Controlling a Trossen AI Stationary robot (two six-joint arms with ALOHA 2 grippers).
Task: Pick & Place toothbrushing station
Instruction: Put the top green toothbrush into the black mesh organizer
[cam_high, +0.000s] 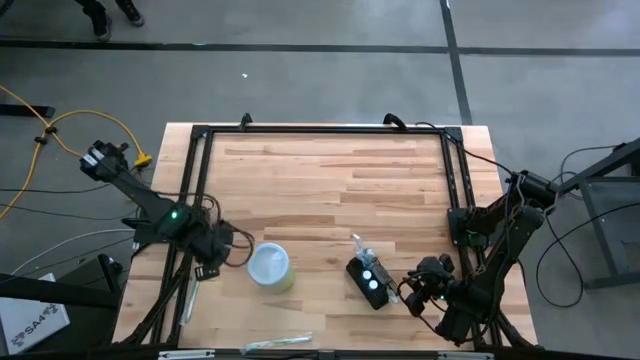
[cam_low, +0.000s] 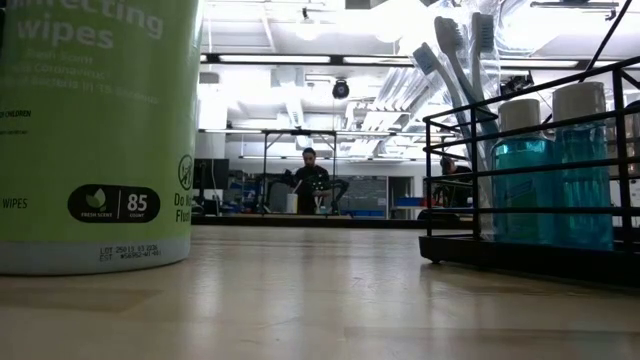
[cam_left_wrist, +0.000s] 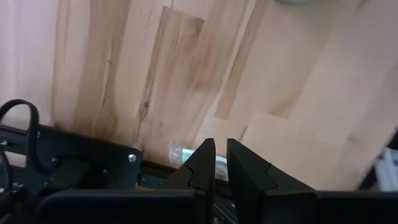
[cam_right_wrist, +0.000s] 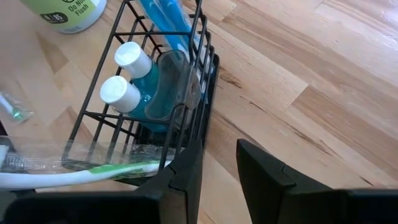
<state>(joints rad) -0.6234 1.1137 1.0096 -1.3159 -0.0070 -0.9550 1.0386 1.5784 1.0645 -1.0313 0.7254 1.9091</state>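
Observation:
The toothbrushing station (cam_high: 368, 280) is a black wire basket (cam_right_wrist: 149, 93) that stands by its base on the wood table, near the front right. It holds two blue bottles with white caps and upright toothbrushes (cam_low: 530, 170). My right gripper (cam_right_wrist: 217, 152) is open just to the basket's right (cam_high: 412, 288). It slants down, and only bare wood shows between its fingers. My left gripper (cam_high: 208, 268) hangs over the table's left edge and points down. Its fingers (cam_left_wrist: 221, 146) are shut to a thin slit, with nothing seen held. My right gripper has one finger (cam_right_wrist: 186, 168) right up against the basket's corner wall (cam_right_wrist: 200, 127). Whether it touches the wire, I cannot tell. No part of the basket lies between the fingers.
A green wipes canister (cam_high: 270, 267) stands between the two arms, left of the basket. A wrapped toothbrush (cam_right_wrist: 62, 174) sticks up out of the basket. Another wrapped item (cam_high: 280, 343) lies at the near edge, and a clear packet (cam_left_wrist: 180, 152) is by the black frame rail (cam_high: 190, 200).

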